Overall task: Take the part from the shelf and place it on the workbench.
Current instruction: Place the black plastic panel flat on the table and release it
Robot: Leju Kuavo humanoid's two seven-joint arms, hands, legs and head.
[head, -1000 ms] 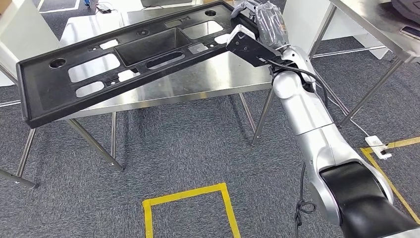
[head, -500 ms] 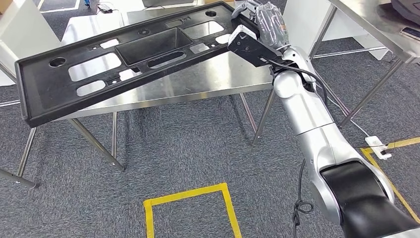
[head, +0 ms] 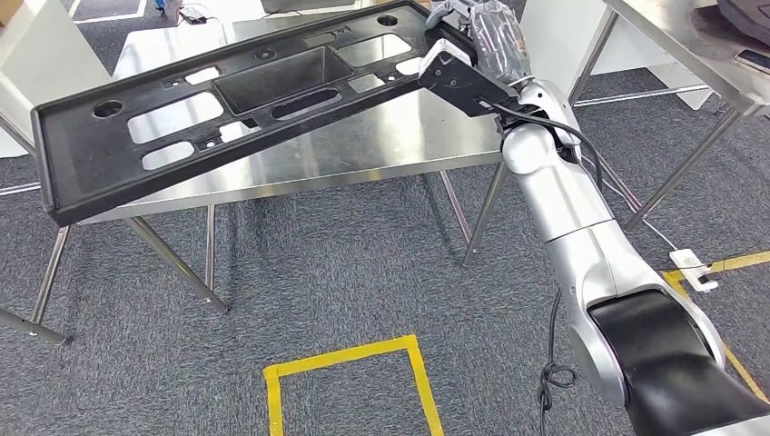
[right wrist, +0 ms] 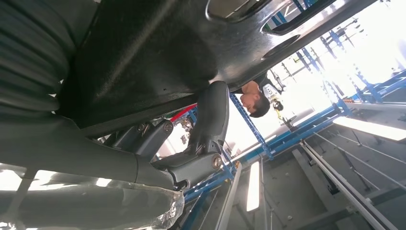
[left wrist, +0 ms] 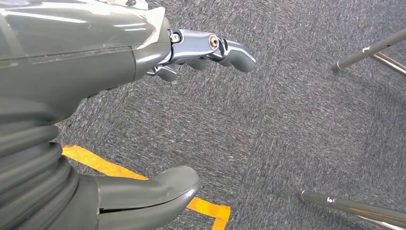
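the long black part (head: 227, 109) hangs tilted over the steel workbench (head: 363, 150), its left end jutting past the bench's near-left edge. the right hand (head: 481, 41) is clamped on its far right end. the left hand (left wrist: 158, 110) hangs over the carpet, fingers apart, holding nothing. best to carry the part farther over the bench, level it, then lower before letting go.

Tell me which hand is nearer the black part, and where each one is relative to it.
Right. The right hand grips the black part at its end, holding it over the steel workbench. The left hand hangs open over the carpet, away from the part.
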